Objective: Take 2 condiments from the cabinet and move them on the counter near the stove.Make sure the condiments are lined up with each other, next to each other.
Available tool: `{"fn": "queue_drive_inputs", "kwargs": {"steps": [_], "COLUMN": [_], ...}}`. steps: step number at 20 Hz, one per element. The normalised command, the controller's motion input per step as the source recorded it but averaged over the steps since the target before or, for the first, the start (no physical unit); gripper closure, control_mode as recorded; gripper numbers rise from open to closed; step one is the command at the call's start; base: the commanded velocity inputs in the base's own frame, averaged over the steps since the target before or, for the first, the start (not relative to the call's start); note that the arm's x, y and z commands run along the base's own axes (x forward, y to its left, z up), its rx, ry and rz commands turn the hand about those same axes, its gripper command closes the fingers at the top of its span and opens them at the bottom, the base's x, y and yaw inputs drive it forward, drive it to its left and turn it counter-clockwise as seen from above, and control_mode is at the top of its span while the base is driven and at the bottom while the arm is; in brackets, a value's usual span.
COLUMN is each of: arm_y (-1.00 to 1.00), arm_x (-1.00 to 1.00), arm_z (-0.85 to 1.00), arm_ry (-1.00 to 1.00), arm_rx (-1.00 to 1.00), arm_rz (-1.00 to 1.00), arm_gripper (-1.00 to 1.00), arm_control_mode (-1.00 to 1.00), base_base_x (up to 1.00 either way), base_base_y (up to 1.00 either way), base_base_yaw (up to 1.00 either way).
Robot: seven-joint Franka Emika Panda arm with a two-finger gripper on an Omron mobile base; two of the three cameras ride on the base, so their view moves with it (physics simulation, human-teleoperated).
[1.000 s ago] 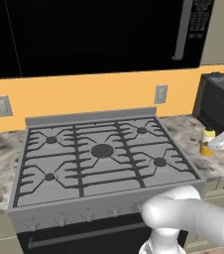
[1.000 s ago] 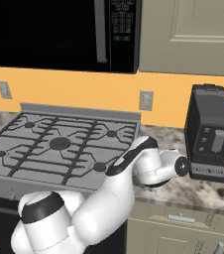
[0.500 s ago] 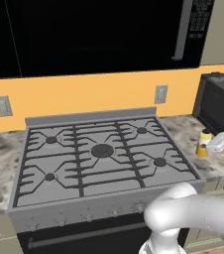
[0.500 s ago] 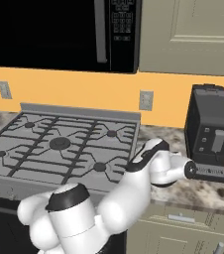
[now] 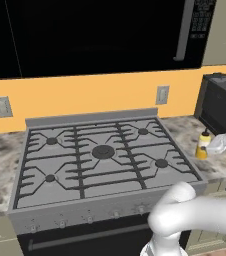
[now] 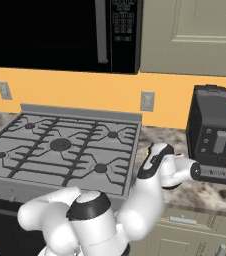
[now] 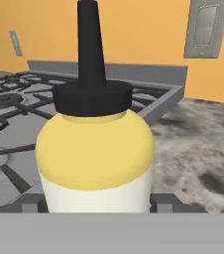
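Now, near to far.
Fingers: state cannot tell.
Yellow bottle (image 7: 95,154): upright, close before hand; on countertop (image 5: 185,131) just right of stove (image 5: 102,157).
Beyond: black appliance (image 5: 221,102), microwave (image 5: 92,35) above stove.

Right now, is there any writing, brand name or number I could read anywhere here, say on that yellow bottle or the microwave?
Yellow bottle: no text; its pale band is blank.
Microwave keypad: rows of small markings, too small and blurred to read.
Black coffee machine: pale buttons, no readable label.
Stove knobs: no legible marks.
Wall outlets: plain.
So nothing can be read.
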Motion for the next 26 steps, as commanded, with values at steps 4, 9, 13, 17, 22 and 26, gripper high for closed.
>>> {"fn": "queue_drive_inputs", "kwargs": {"steps": [4, 9, 13, 17, 22, 26], "arm_y": [-0.01, -0.02, -0.04, 0.0, 0.0, 0.0], "arm_x": [0.23, 0.2, 0.15, -0.03, -0.21, -0.31], "arm_z": [-0.37, -0.39, -0.42, -0.42, -0.41, -0.38], "arm_ry": [0.0, 0.0, 0.0, -0.01, -0.06, -0.03], "arm_rx": [0.0, 0.0, 0.0, 0.0, -0.01, -0.03], "arm_rz": [0.0, 0.0, 0.0, 0.04, 0.06, 0.06], "arm_gripper": [1.0, 1.0, 1.0, 1.0, 1.0, 1.0], "arm_control_mode": [-1.0, -1.0, -1.0, -1.0, -1.0, -1.0], "base_base_x": [0.0, 0.0, 0.0, 0.0, 0.0, 0.0], "base_base_y": [0.0, 0.0, 0.0, 0.0, 0.0, 0.0], "base_base_yaw": [0.0, 0.0, 0.0, 0.0, 0.0, 0.0]}}
